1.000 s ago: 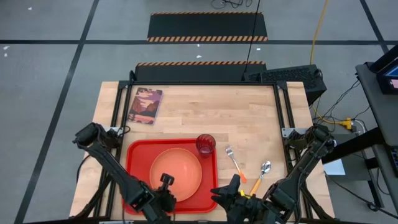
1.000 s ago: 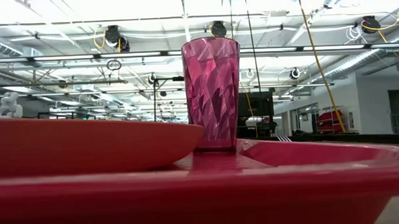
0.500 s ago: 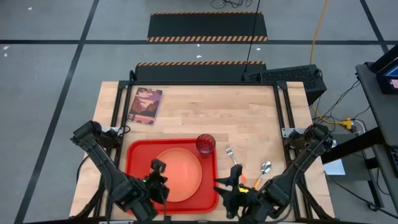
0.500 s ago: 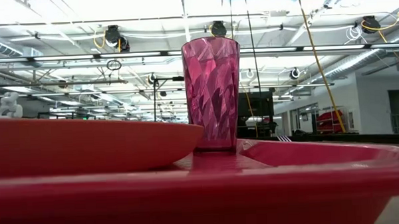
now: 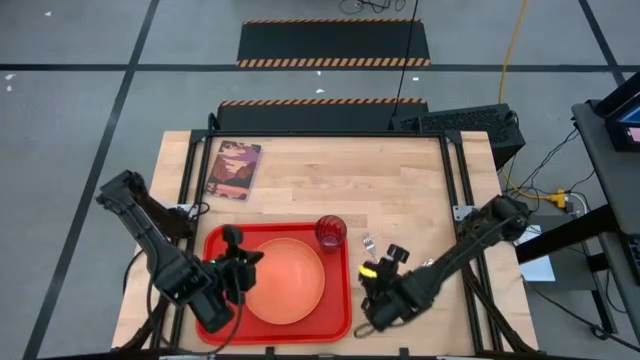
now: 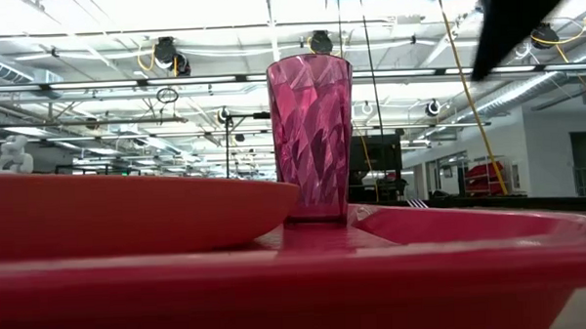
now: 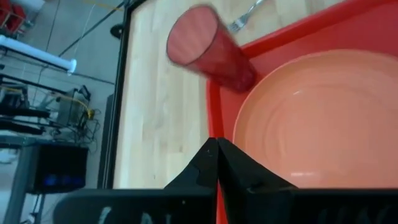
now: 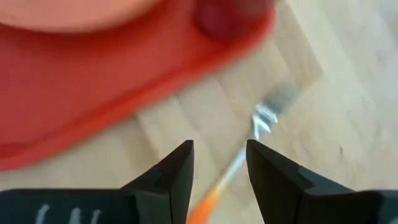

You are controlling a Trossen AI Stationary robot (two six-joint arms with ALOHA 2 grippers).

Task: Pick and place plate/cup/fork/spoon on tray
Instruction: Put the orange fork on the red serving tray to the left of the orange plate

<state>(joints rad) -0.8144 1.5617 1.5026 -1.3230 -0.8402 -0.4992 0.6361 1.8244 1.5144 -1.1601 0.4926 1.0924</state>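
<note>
Two of the four items were already on the tray [image 5: 215, 245]: the plate [image 5: 285, 280] lay at its centre, and the cup [image 5: 331, 231] stood upright at the tray's one o'clock corner, just beside the plate's rim.

At the nine o'clock side of the tray, the left pincer [image 5: 238, 258] waited over the tray's edge, its fingers shut together on nothing, as the left wrist view confirmed.

At three o'clock from the tray, on the bare counter [image 5: 340, 170], the fork [image 8: 261, 134] lay with tines toward the cup and orange handle toward the near edge. The right pincer [image 8: 219, 167] hung directly above its handle with fingers parted and nothing between them; contact with the fork could not be confirmed. The spoon was only partly visible in the overhead view, mostly hidden under the right arm.

A small book [image 5: 234, 168] lay at the counter's eleven o'clock, well apart from the work.

Judged step in hand: approach to grasp the fork. The next move called for a straight descent keeping the handle centred between the fingers, then closure, since so thin a handle lying flat could easily slip.
</note>
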